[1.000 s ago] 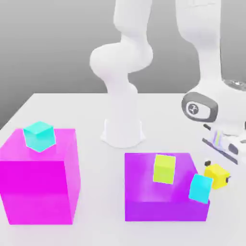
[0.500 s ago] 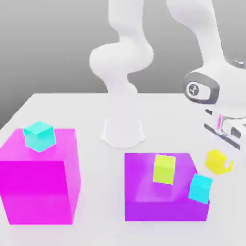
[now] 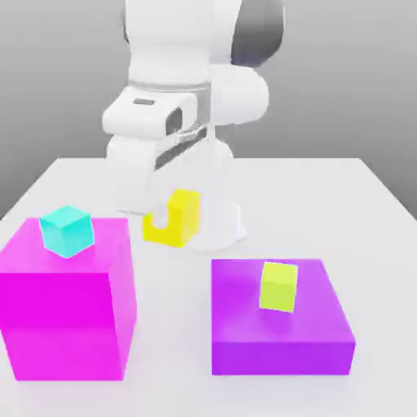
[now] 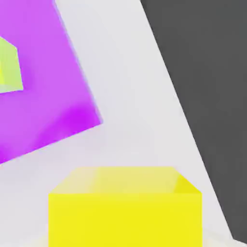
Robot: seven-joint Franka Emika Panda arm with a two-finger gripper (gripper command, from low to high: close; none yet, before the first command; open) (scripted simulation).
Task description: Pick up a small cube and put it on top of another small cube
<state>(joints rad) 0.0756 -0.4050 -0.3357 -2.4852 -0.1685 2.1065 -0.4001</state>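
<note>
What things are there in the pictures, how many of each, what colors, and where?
yellow cube: one, bright yellow, in the gripper's hold, behind the two blocks
lime cube: one, yellow-green, on top of the purple block
cyan cube: one, cyan, on top of the magenta block
purple block: one, purple, low and flat, on the table toward the exterior view's right
magenta block: one, magenta, big, at the exterior view's left
table: one, whitish, under the blocks
robot arm: one, mostly white, behind the blocks
gripper: one, white, shut on the yellow cube
</note>
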